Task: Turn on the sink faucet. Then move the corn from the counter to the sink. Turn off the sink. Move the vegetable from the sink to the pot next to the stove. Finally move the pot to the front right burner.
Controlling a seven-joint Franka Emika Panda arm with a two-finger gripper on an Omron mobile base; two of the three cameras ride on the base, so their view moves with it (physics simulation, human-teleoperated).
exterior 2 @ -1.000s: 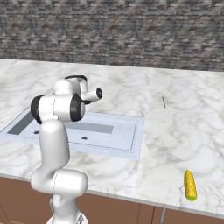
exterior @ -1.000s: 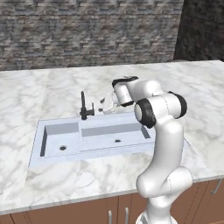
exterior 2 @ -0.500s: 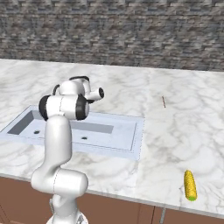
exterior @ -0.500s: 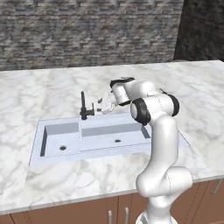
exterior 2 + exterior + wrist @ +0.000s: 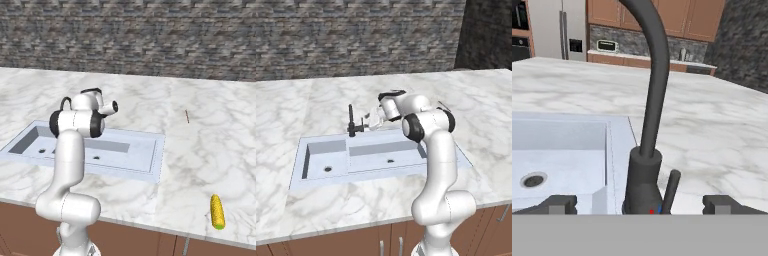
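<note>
The black sink faucet [image 5: 351,121] stands behind the divider of the pale double sink [image 5: 316,150]. My gripper [image 5: 372,120] hovers just right of the faucet, open and holding nothing. In the hand view the faucet [image 5: 646,150] rises between my two fingertips [image 5: 561,204], its small lever [image 5: 671,189] leaning to the right of its base, and the gripper [image 5: 639,205] is level with that base. No water shows at the spout. The yellow corn [image 5: 217,212] lies on the white marble counter [image 5: 200,150] near its front edge, far right of the sink [image 5: 155,150].
A dark stone wall [image 5: 356,35] runs behind the counter. A thin dark mark [image 5: 187,116] lies on the counter right of the sink. Brown cabinet fronts [image 5: 130,240] sit below. Beyond the counter the hand view shows a fridge [image 5: 562,30] and wooden cabinets [image 5: 677,17].
The hand has crept a little left, closer to the faucet, and the elbow has swung slightly. The jaws stay wide open. The corn has not moved.
</note>
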